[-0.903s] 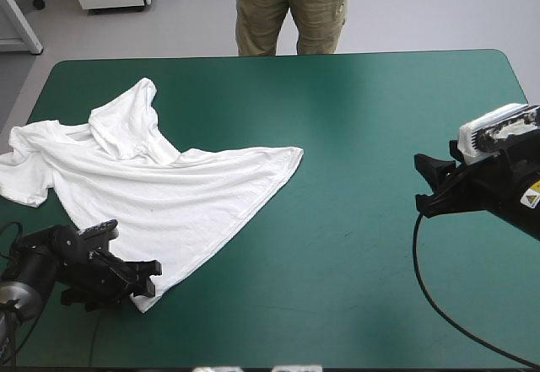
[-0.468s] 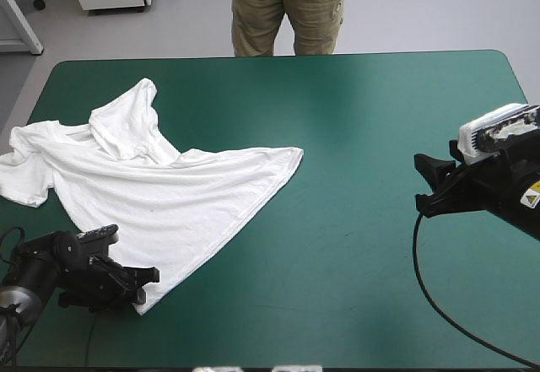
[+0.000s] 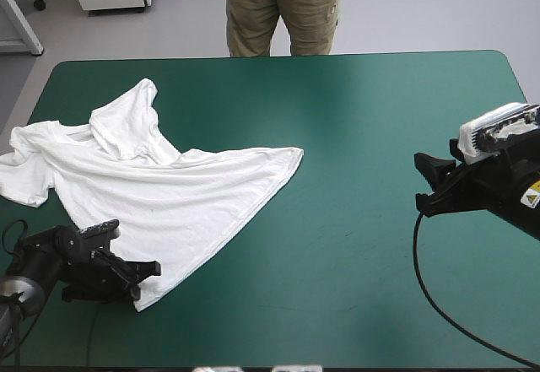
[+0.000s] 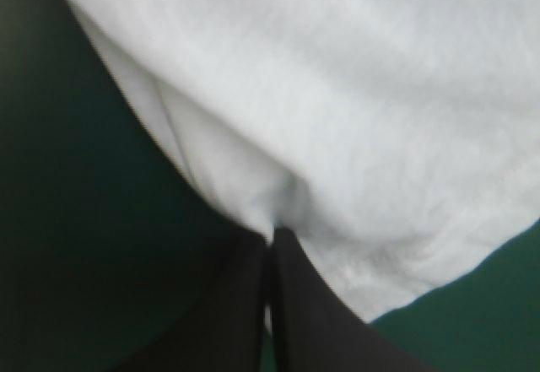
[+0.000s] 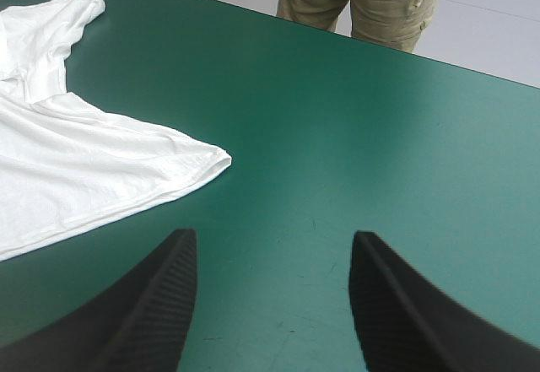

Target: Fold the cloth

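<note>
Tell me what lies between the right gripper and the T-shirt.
Only bare cover. The right gripper, open, stands well apart from the T-shirt. The high view shows it best.

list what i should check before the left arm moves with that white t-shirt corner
1. Left gripper grip on the white short-sleeved T-shirt: ok, black fingers shut on its near corner.
2. Right gripper free: ok, open above the bare teal-green table cover, apart from the T-shirt.
3. T-shirt spread flat: not ok, a flap by the collar lies folded over.
4. Sleeve at the table's left edge overhanging: cannot tell.
</note>
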`<state>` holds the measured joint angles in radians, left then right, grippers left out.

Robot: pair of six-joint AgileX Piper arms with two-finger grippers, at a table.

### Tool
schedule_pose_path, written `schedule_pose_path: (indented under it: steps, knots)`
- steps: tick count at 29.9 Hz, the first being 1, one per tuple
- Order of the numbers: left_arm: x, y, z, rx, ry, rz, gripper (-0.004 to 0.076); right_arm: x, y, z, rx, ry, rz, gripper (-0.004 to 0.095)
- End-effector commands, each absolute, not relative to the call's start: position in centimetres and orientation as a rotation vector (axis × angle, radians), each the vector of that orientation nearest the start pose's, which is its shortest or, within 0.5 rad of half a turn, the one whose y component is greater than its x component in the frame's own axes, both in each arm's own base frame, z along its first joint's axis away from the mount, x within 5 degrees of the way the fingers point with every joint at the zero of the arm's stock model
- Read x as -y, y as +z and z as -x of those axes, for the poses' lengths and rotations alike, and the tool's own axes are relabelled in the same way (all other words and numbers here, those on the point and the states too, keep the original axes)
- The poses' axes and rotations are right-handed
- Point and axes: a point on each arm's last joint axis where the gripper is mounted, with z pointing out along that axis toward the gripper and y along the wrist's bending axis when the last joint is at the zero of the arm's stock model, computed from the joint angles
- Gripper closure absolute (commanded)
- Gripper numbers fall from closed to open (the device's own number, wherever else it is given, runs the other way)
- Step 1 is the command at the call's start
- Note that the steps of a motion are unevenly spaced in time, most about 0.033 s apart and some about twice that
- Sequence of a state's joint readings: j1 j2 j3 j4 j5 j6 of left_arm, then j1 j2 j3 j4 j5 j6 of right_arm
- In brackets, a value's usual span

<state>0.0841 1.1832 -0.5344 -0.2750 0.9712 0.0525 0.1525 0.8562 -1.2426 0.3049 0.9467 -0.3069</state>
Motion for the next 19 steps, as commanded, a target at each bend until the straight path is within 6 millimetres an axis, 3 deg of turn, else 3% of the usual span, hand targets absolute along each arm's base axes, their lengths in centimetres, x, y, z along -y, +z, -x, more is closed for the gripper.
schedule_pose_path:
  steps: [1, 4, 7, 13, 19]
  knots:
    - [1.0, 18.3, -16.7, -3.027, -0.392, 0.316, 0.0733, -4.3, 46.9, -13.2, -1.884, 0.269, 0.416, 0.0399]
    - [0.9, 19.6, -17.2, -3.014, -0.388, 0.229, 0.0733, -4.6, 46.5, -13.5, -1.924, 0.305, 0.436, 0.0399]
    - [0.9, 21.4, -17.8, -2.972, -0.383, 0.184, 0.0733, -5.6, 45.6, -15.2, -1.973, 0.39, 0.491, 0.0399]
    - [0.9, 22.8, -18.5, -2.933, -0.381, 0.156, 0.0733, -8.5, 41.9, -22.8, -2.149, 0.494, 0.585, 0.0399]
    - [0.9, 22.8, -18.5, -2.936, -0.38, 0.134, 0.0733, -14.7, 37.8, -30.3, -2.285, 0.321, 0.771, 0.0398]
